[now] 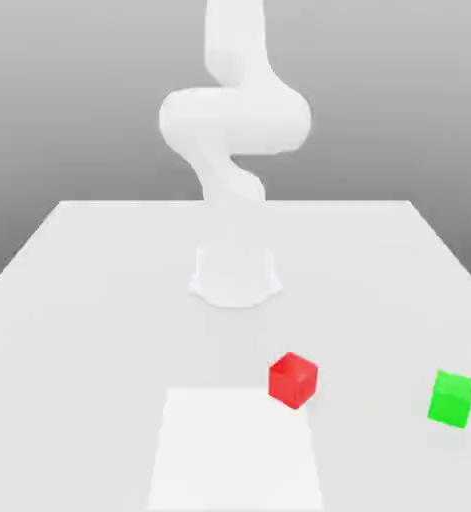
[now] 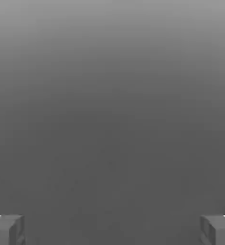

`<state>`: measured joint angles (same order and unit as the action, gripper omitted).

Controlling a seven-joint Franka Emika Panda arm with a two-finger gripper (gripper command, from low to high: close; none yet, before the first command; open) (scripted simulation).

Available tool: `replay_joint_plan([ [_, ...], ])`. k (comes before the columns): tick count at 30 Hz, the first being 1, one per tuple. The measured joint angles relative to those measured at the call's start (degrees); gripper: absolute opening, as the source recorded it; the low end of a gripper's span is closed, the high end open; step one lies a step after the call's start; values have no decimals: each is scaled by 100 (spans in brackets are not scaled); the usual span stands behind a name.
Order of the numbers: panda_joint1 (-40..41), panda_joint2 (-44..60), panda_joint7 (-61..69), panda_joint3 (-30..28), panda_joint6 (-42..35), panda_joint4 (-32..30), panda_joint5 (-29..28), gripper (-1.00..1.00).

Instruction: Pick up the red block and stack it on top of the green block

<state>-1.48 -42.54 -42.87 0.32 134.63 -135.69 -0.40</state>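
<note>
The red block [image 1: 293,380] is a small glossy cube resting on the white table [image 1: 79,300], in front of the arm's base and a little toward the exterior view's right. The green block [image 1: 451,398], the same size, sits farther toward the exterior view's right, near the table's edge and well apart from the red one. In the hand view my gripper [image 2: 112,232] is open, its two grey fingertips [image 2: 8,230] standing far apart with nothing between them. That view faces a plain grey backdrop, and neither block appears in it.
The white arm [image 1: 234,120] rises in a bend from its round base [image 1: 235,275] at the table's middle. A pale rectangular patch [image 1: 234,450] lies at the table's near edge, its corner next to the red block.
</note>
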Motion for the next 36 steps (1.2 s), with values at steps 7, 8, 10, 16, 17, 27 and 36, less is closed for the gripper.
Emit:
replay_joint_plan([
  [7, -558, 1123, 1015, -48, 945, -1298, -140, 0],
  [8, -637, 1284, 1172, -65, 1080, -1487, -151, 0],
  [10, -794, 1612, 1506, -100, 1354, -1873, -160, 0],
  [16, -1334, 2871, 2671, -241, 2363, -3080, -109, 0],
  [17, -1404, 3259, 2847, -237, 2659, -3200, -79, 0],
  [27, -1364, 5141, 3164, -57, 4190, -3197, 26, -100],
  [36, -1322, 4287, 3142, -15, 3451, -3314, 1, -100],
])
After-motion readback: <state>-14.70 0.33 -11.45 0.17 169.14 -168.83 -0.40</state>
